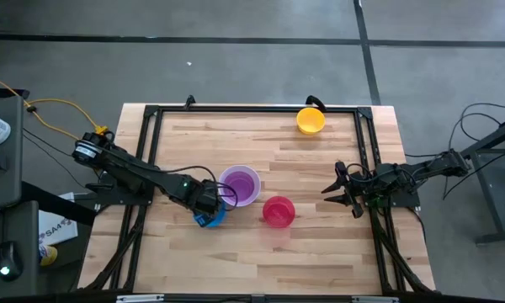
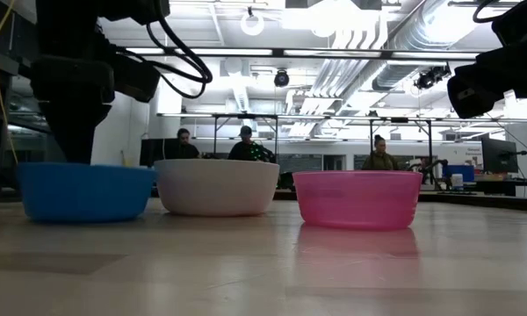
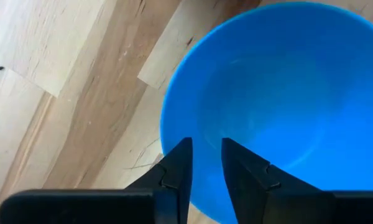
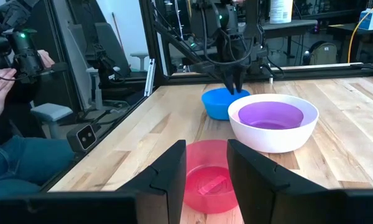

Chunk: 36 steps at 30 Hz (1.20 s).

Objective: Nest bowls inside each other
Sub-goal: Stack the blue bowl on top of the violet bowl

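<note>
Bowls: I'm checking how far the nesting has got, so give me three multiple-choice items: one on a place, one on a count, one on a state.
1. Where is the yellow bowl?
A. At the middle of the table
B. Alone near the table's far edge
C. On the floor

2. How many bowls stand alone, un-nested?
A. One
B. Five
C. Three

3. What state is the purple bowl in?
A. Upright, nested inside the white bowl
B. Upside down on the wood
C. Lifted in the air

Answers:
1 B, since the high view shows it by the far frame rail, apart from the others.
2 C, since the blue bowl, the red bowl and the yellow bowl each stand singly.
3 A, since the white rim rings the purple one.
</note>
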Each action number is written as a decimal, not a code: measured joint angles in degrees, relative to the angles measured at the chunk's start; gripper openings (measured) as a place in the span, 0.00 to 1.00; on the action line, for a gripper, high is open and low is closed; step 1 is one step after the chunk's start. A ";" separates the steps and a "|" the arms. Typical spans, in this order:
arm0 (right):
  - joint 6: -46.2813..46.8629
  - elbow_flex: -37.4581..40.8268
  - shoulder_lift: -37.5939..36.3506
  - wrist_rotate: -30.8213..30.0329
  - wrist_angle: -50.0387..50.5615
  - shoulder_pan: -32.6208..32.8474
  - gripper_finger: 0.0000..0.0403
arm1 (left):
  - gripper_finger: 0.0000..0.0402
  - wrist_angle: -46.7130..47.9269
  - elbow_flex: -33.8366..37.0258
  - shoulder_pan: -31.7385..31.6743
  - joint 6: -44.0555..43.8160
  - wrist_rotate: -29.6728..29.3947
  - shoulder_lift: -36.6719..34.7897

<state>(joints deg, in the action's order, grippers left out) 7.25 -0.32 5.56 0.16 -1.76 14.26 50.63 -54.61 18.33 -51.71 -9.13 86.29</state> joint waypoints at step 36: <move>0.00 0.00 0.01 0.00 -0.02 0.00 0.27 | 0.21 2.65 -0.02 0.00 5.45 0.51 -6.70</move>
<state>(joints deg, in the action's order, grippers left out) 7.25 -0.32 5.57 0.16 -1.78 14.26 53.28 -54.63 18.33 -46.25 -8.62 79.60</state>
